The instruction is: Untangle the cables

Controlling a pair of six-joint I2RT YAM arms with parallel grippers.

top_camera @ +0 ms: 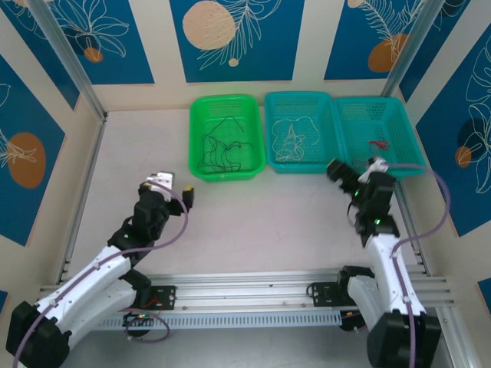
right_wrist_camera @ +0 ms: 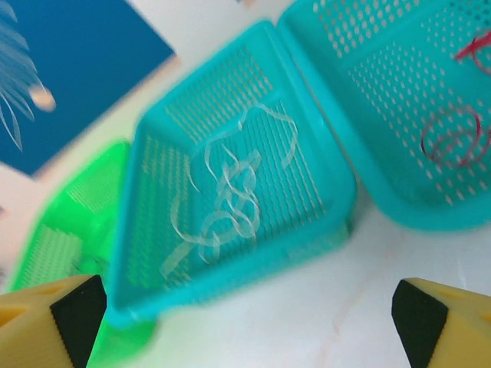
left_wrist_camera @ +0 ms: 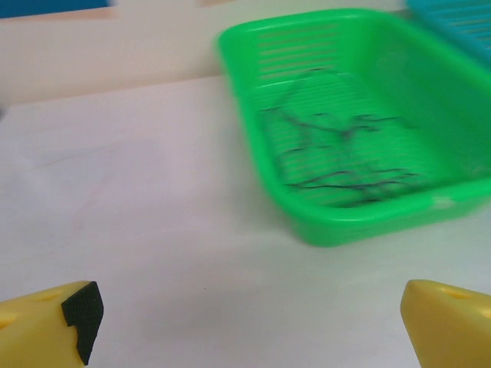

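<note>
The cables lie sorted by colour in three baskets at the back of the table. Thin black cables [top_camera: 218, 146] [left_wrist_camera: 337, 149] lie in the green basket [top_camera: 201, 107] [left_wrist_camera: 253, 54]. Whitish cables [top_camera: 291, 141] [right_wrist_camera: 230, 192] lie in the middle teal basket [top_camera: 270, 100] [right_wrist_camera: 230, 284]. Red cables [top_camera: 378, 143] [right_wrist_camera: 453, 138] lie in the right teal basket [top_camera: 406, 115] [right_wrist_camera: 360, 146]. My left gripper [top_camera: 175, 186] [left_wrist_camera: 253, 337] hangs open over bare table, in front and to the left of the green basket. My right gripper [top_camera: 357, 170] [right_wrist_camera: 249, 326] is open and holds nothing, just before the two teal baskets.
The three baskets stand side by side, touching. Cream walls with metal posts [top_camera: 69, 61] close in the table on the left, back and right. A metal rail [top_camera: 245, 287] runs along the near edge between the arm bases.
</note>
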